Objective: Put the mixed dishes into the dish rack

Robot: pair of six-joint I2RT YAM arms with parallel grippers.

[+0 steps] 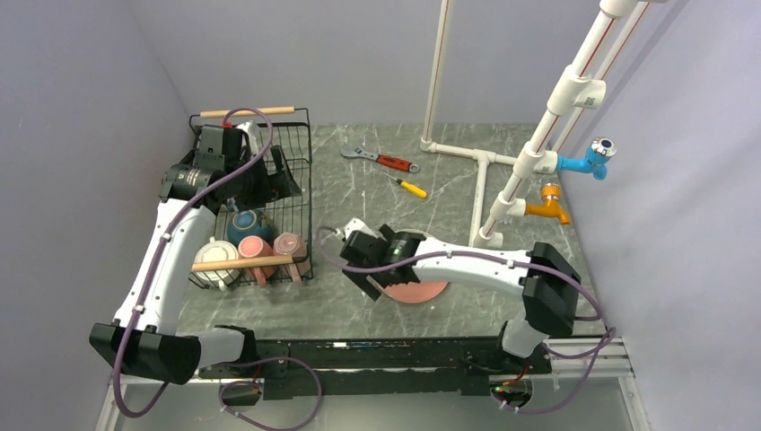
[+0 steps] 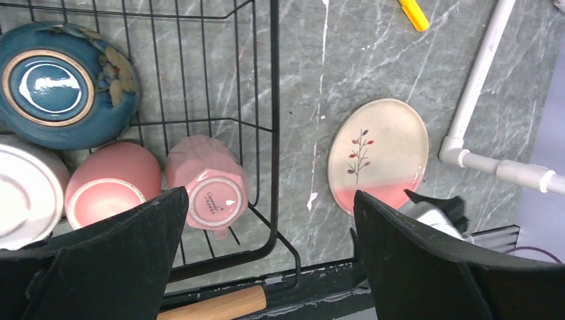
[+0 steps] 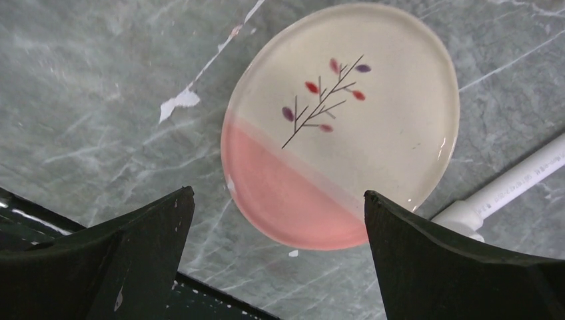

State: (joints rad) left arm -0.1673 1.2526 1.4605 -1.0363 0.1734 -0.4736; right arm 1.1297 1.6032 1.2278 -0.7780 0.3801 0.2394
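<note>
**Four Dishes in the Rack, One Plate Left on the Table**

The dish rack (image 1: 303, 193) stood on the left side of the table (image 1: 359, 310), with one wooden handle (image 1: 242, 263) across its near end. Four dishes were crowded into that near end. The teal bowl (image 2: 63, 83) lay with its foot ring turned up to the left wrist camera. The white mug (image 2: 23, 193) sat at the rack's left side. A pink mug (image 2: 113, 183) touched it, and a second pink mug (image 2: 213, 190) lay against the rack's right wall, its stamped base facing up.

The left gripper (image 2: 270, 197) hung above the rack's far half. Its jaws were spread wide and had hold of nothing.

The plate (image 3: 340, 127), cream with a pink band and a small twig motif, lay flat on the table to the right of the rack, close to the near edge and outside the wires. The right gripper (image 3: 278, 193) hovered directly above it. Its fingers (image 3: 126, 247) were parted wider than the plate's pink edge, and it held nothing. I could not tell whether the tips touched the plate.

At the far side of the table lay a wrench (image 1: 386, 161) and a screwdriver (image 1: 411, 187). Both were well apart from the dishes and lay just left of the white pipe frame (image 1: 458, 149).
</note>
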